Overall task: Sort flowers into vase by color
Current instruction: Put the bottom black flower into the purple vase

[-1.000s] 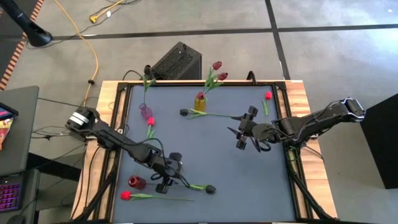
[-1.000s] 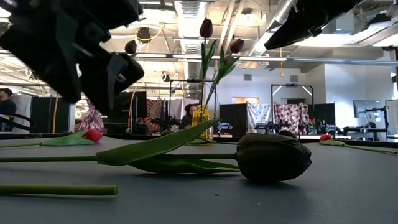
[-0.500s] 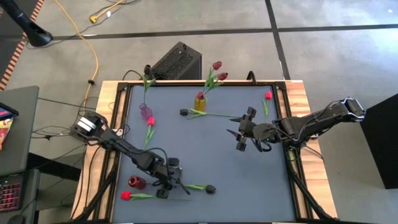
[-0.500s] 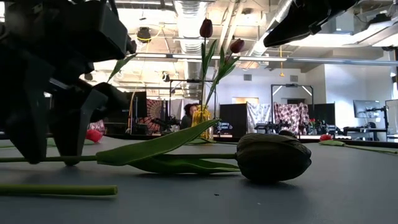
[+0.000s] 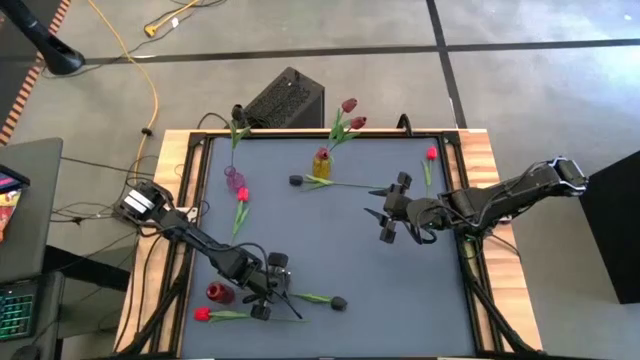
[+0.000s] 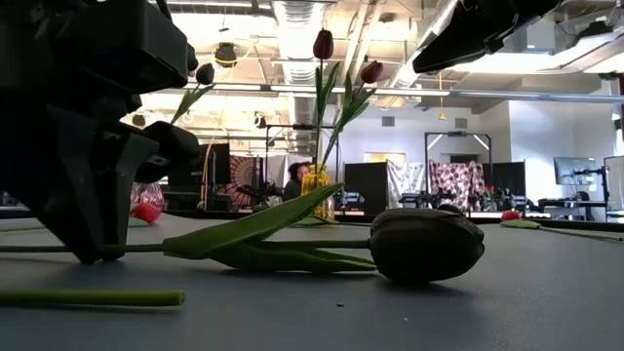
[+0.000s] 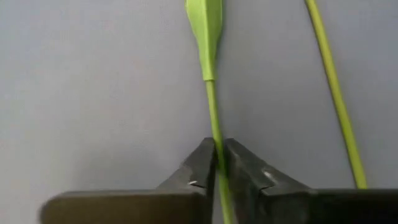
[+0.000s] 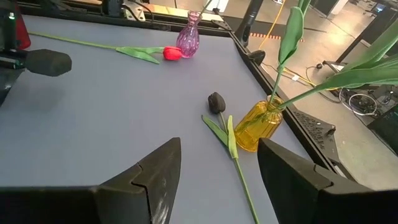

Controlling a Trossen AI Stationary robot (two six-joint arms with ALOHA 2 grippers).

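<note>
The left gripper is clamped on the thin green stem of a near-black tulip lying on the grey counter beside a red vase. The right gripper hovers apart near the yellow glass vase.

a black box is seen on the floor just beyond the desk. a yellow cable is laid across the floor. a keyboard is seen left of the desk.

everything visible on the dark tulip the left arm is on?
The dark tulip lies flat on the grey table near its front edge: near-black closed bud, long green leaf, thin green stem. The left pincer is shut on the stem, its fingertips down at the tabletop. A second stem lies alongside, apart.
</note>
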